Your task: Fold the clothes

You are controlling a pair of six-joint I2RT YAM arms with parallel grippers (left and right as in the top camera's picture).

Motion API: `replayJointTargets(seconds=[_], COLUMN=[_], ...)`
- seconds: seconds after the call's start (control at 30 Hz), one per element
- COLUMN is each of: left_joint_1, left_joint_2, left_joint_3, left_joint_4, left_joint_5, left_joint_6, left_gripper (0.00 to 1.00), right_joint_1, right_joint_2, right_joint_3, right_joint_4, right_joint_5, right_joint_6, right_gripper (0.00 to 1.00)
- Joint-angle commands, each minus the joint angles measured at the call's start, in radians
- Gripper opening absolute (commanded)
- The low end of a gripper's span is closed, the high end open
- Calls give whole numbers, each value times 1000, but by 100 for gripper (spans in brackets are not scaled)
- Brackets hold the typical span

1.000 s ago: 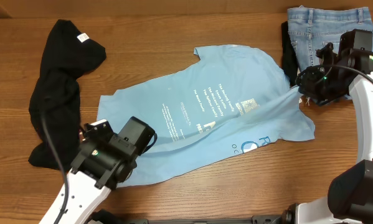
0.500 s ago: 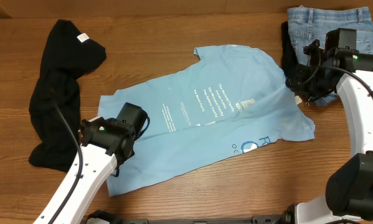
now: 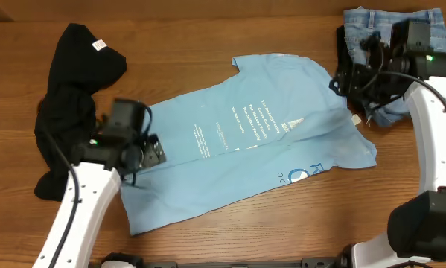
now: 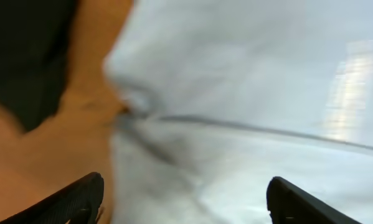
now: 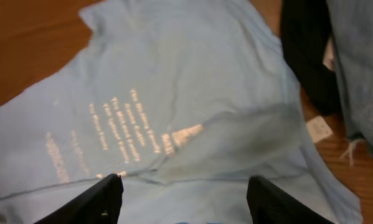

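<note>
The T-shirt (image 3: 282, 97) lies flat in the middle of the bench (image 3: 208, 45). The left gripper (image 3: 148, 151) and the right gripper (image 3: 347, 80), pinching its edges a second ago, are now open, empty and farther forward.

Free room: far middle, near right.
A crumpled black garment (image 3: 70, 82) blocks the brown wooden counter's (image 3: 208, 30) left side; blue denim shorts (image 3: 390, 15) fill the far right corner.
</note>
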Motion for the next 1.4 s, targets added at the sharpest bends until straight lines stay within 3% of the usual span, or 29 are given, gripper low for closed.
replayJointTargets(seconds=[0.0,0.13,0.27,0.43,0.63,0.97,1.1,1.27,1.37], left_joint_1=[56,60,60,75,192,235,235,235,237], left_joint_2=[12,90,266,437,502,674,790,911,952], left_joint_3=[159,360,616,834,839,838,838,838,838], left_joint_4=[35,1,-147,-233,-212,-183,-148,-130,-142], left_joint_5=[233,235,236,256,308,336,453,470,446], left_joint_6=[254,339,427,436,443,475,542,573,671], left_gripper=[88,91,95,98,100,100,100,100,100], right_joint_1=[46,79,92,92,95,95,95,95,95], right_joint_2=[-3,-3,-3,6,59,64,64,68,69], right_joint_3=[124,262,375,409,407,407,405,399,399], right_joint_4=[-37,-108,-163,-162,-210,-211,-223,-225,-228], right_joint_5=[-24,-11,53,153,153,153,153,154,154], right_joint_6=[-28,-29,-32,-32,-54,-54,-54,-54,-54], right_gripper=[68,68,70,75,85,87,87,87,87])
